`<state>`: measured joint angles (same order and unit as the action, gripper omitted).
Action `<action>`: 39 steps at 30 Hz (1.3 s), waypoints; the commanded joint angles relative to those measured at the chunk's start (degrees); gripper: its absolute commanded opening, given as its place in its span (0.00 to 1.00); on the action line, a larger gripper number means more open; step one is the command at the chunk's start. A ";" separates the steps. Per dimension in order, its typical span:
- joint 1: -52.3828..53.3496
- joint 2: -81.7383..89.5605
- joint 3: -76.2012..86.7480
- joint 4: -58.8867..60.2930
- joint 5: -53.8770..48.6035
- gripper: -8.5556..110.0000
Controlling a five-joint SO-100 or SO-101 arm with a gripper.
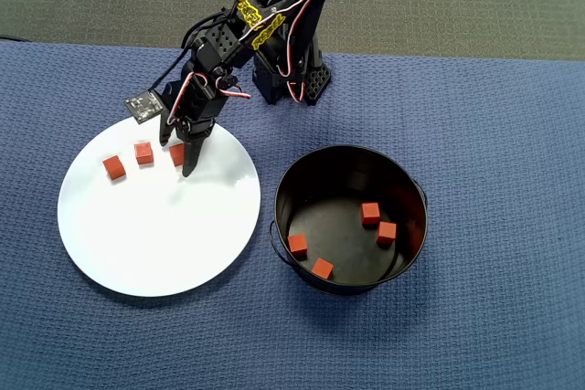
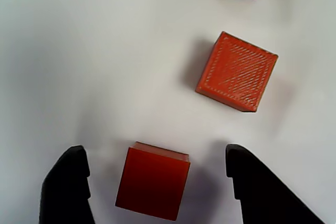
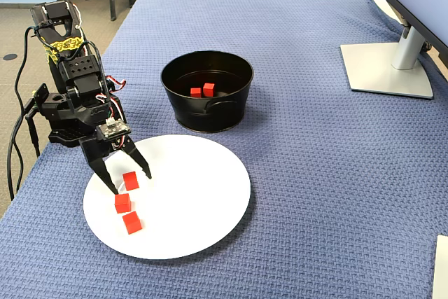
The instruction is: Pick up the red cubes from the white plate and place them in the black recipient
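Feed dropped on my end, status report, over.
End effector open, straddling one red cube on the white plate. Three cubes on plate, four in the black pot. Nothing in the way.
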<state>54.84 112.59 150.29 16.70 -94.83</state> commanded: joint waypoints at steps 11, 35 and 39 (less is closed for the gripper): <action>-1.49 5.89 2.72 -1.32 1.85 0.12; -14.77 2.99 -48.87 41.40 34.28 0.07; -25.66 1.05 -58.71 50.27 49.04 0.07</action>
<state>37.97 114.26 103.80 60.03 -58.10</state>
